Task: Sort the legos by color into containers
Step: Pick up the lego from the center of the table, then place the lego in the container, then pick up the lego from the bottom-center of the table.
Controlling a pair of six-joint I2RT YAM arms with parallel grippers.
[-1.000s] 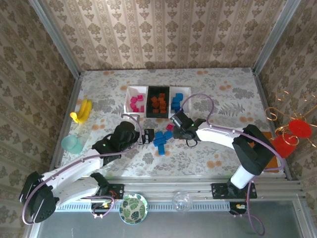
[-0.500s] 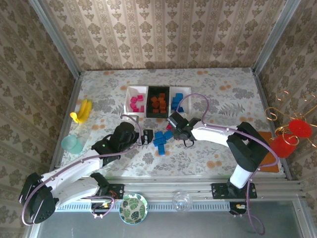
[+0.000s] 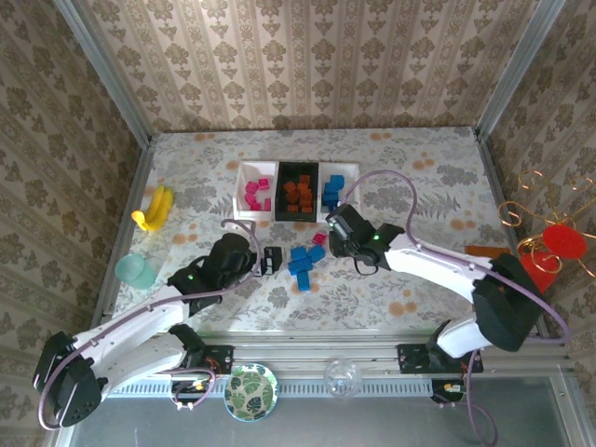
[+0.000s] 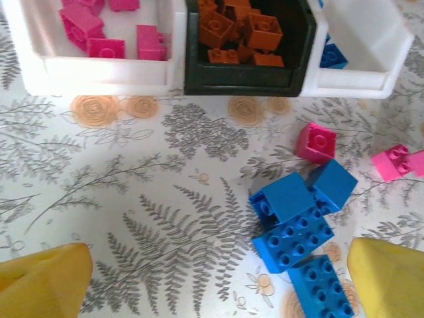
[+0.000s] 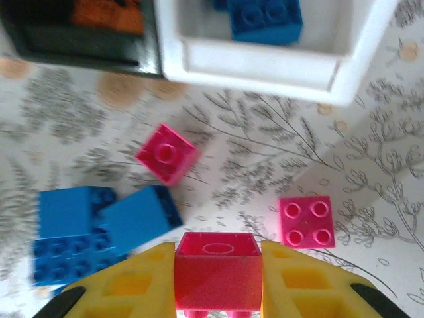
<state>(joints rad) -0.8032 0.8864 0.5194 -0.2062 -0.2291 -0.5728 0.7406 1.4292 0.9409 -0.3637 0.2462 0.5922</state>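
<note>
Now the right gripper [image 5: 217,283] clamps a pink brick [image 5: 216,262] near the black tray [image 4: 245,81]; the left gripper [image 4: 212,278] gapes (holding nothing). Likely risk: the pinch slips mid-carry, dropping pink among the orange bricks [image 4: 246,30] there.

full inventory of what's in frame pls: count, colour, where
Left tray: 1, white, far centre; several pink bricks inside.
Middle tray: 1, black; several orange bricks inside.
Right tray: 1, white; blue bricks inside.
Loose blue bricks: about 4, blue, clustered before trays.
Loose pink bricks: at least 2, pink, beside cluster.
Banana: 1, yellow, table's left.
Cup: 1, teal, left edge.
Plate: 1, green leaf print, near rail.
Clear bowl: 1, near rail.
Red objects: 2, right of enclosure, unclear.
Left gripper: 1, yellow fingers, open, left of cluster.
Right gripper: 1, yellow fingers, shut on held pink brick.
</note>
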